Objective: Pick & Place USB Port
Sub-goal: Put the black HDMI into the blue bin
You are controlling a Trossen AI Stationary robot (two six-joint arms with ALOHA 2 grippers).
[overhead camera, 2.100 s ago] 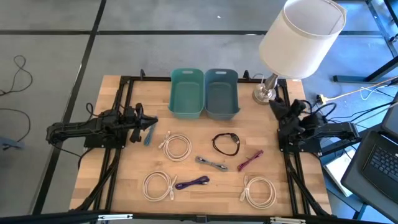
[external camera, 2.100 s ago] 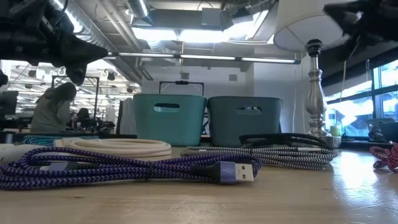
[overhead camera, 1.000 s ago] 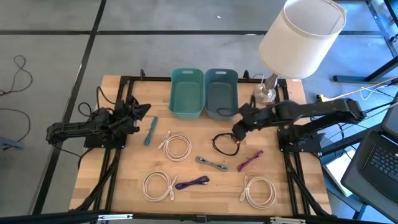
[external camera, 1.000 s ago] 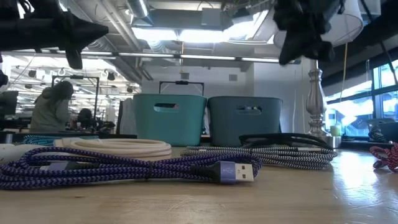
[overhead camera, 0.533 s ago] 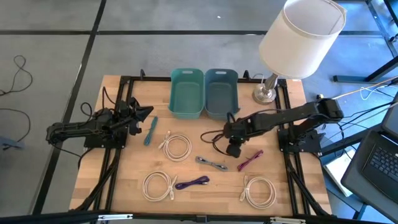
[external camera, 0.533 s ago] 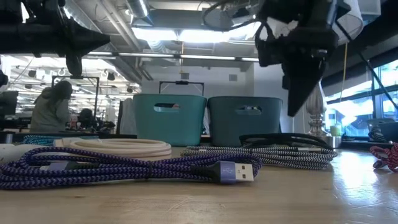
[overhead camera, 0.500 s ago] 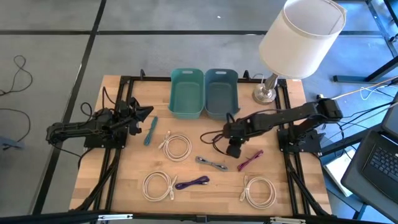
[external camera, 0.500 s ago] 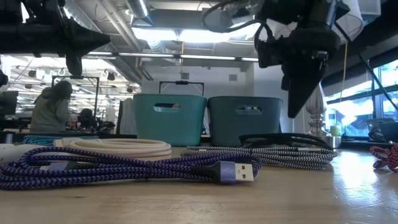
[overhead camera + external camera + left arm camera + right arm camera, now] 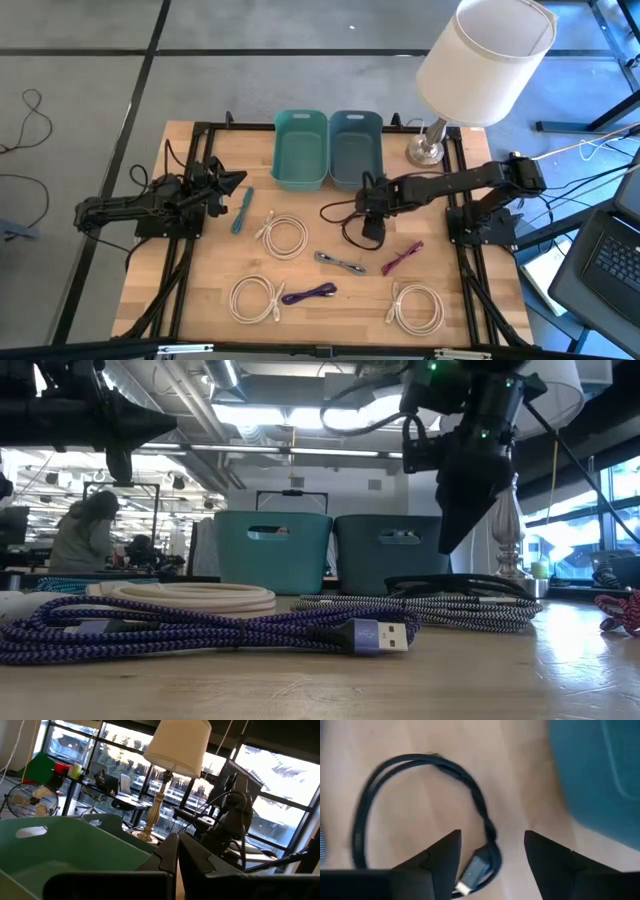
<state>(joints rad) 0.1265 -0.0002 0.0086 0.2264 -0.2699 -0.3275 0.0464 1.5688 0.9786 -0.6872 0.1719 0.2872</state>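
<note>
High view: wooden bench (image 9: 200, 280); right gripper (image 9: 371, 226) hovers with jaws open and empty over the black USB cable (image 9: 352, 232), coiled just near the grey-blue bin (image 9: 356, 150). Closing off-centre could snag one loop and drag the coil.

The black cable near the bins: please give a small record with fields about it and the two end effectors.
target: black cable, coiled on the table, plug visible between the fingers in the right wrist view
right end effector: above the black cable, open, not holding it
left end effector: at the table's left side, fingers together, empty
nearest bin: blue bin
</note>
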